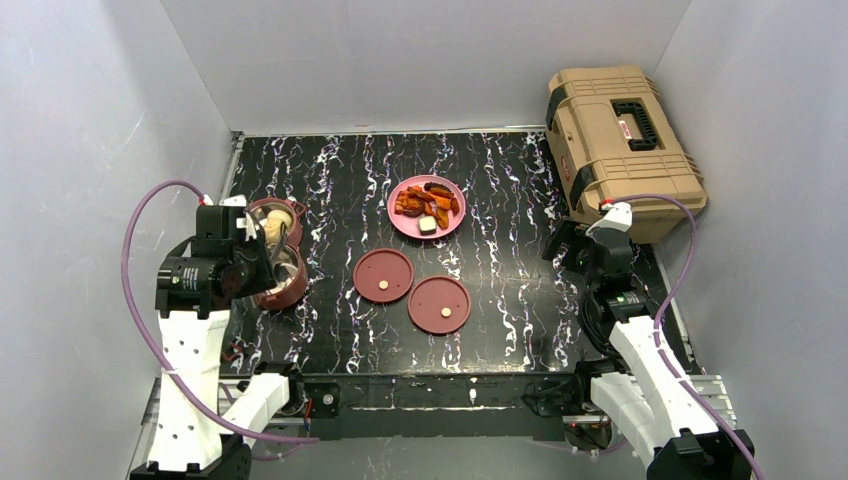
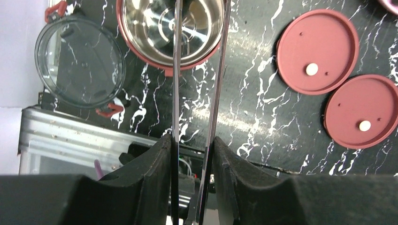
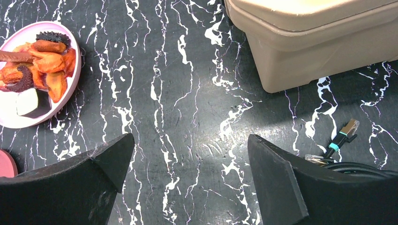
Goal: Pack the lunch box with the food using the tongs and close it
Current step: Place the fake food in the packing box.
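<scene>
**Left arm.** The black fingers [image 2: 157, 168] of the left gripper [image 2: 192, 140] are clamped on the slim dark metal tongs [image 2: 175, 84], one finger pressed against the outer face of each blade. The two blades run forward from the fingers with a narrow gap between them. They pass over the rim of a round maroon bowl with a polished steel interior [image 2: 145, 28]. The tong tips lie beyond the top edge of the wrist view and cannot be seen.

**Lunch box parts.**
- A second maroon bowl [image 1: 272, 212] stands just beside the first, on its far side, and holds a pale round bun [image 1: 272, 230].
- Both bowls sit on the left part of the black, white-veined bench [image 1: 500, 200].
- A round transparent lid with red clips [image 2: 80, 61] lies on the bench next to the steel-lined bowl.
- Two flat maroon disc lids, each with a pale centre dot, lie just beside each other near the bench centre [image 1: 383, 275] [image 1: 439, 305].

**Food.** The flat pink plate [image 3: 11, 119] sits beyond the disc lids. It carries orange-red chunks [image 3: 49, 63], a white block [image 3: 27, 101] and dark pieces [image 3: 22, 83].

**Right arm.** The fingers of the right gripper [image 3: 188, 140] stand wide apart with nothing between them. They hang over bare bench between the pink plate and the large tan plastic toolbox [image 3: 319, 47]. A small cable connector [image 3: 345, 133] lies on the bench near one of the fingers.
</scene>
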### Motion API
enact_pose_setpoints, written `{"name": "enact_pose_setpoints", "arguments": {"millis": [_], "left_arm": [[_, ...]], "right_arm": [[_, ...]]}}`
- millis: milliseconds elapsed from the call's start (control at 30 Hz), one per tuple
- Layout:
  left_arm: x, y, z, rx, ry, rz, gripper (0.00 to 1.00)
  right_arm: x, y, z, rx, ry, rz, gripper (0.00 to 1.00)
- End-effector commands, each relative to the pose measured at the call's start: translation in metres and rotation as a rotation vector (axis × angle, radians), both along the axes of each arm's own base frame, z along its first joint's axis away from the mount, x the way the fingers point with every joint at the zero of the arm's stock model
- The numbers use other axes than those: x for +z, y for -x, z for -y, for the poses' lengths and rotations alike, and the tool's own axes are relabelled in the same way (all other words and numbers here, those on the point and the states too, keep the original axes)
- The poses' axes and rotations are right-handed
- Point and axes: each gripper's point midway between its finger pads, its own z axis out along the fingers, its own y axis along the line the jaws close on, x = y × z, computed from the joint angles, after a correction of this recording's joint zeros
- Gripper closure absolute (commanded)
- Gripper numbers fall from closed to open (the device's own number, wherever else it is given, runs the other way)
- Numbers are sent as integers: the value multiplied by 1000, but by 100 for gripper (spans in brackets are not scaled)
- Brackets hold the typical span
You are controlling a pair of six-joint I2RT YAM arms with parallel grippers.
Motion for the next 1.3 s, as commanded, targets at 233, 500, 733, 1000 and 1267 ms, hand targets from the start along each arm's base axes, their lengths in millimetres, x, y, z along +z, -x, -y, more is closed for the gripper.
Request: {"name": "enact_pose_setpoints", "arguments": {"millis": [233,500,733,1000,1267], "left_arm": [[-9,36,-6,58,-7,-103,78],[-20,32,-4,67,1,-133,76],[-37,31,-4,89,5,-177,69],[-41,30,-4,92,4,-181,61],[-36,30,-7,100,-4,-156,58]], "right_arm": [[15,-7,5,-21,14,67,0],[16,-5,6,-27,17,76,0],[15,-5,6,-24,14,75,0],[14,-6,5,-21,15,71,0],[14,-5,5,-18,14,71,0]]}}
